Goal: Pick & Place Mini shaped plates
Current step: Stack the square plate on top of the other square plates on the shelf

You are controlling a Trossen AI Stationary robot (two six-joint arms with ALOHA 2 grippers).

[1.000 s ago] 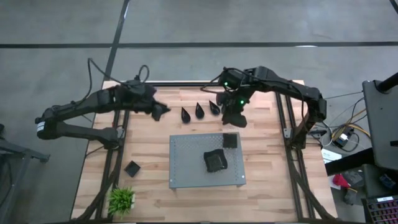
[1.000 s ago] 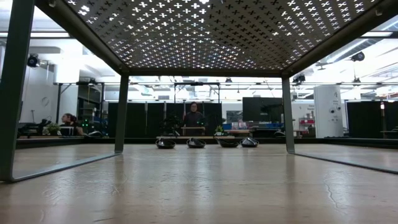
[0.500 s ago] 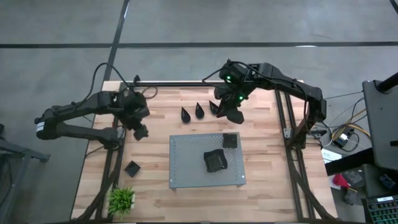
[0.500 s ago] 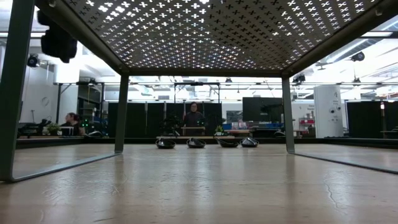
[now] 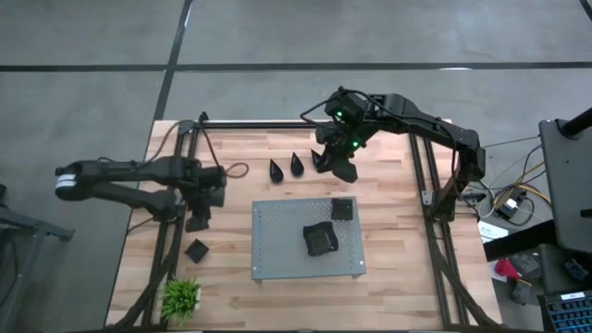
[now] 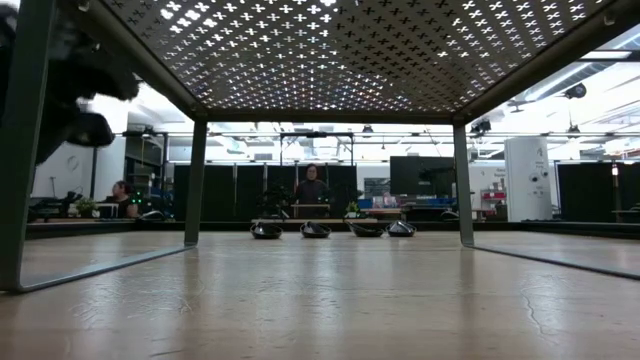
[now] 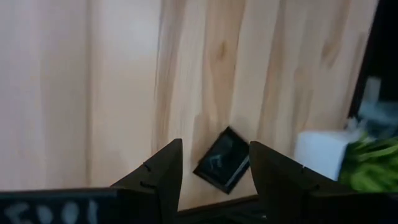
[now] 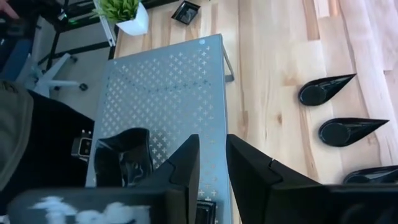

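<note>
Three black teardrop plates (image 5: 297,166) lie in a row on the far part of the table; the low view shows four dishes (image 6: 315,230) there. One square plate (image 5: 196,250) lies on the wood near the left edge. A stack of square plates (image 5: 320,239) and a single one (image 5: 342,209) rest on the grey perforated board (image 5: 277,250). My left gripper (image 5: 197,222) hangs open just far of the lone square plate (image 7: 222,160), touching nothing. My right gripper (image 5: 339,169) hovers mostly shut and empty (image 8: 212,146) beside the teardrop row (image 8: 345,130).
A small green plant (image 5: 181,296) in a white pot (image 7: 317,155) stands at the near left corner, close to the lone square plate. The board stands on legs (image 6: 195,180) above the table. Bare wood lies between the board and the left edge. People sit in the room behind.
My left gripper has swung from beside the teardrop row toward the table's left and near edge, ending above the wood just far of the lone square plate. My right gripper has shifted slightly toward the far edge and left. No plate has moved.
</note>
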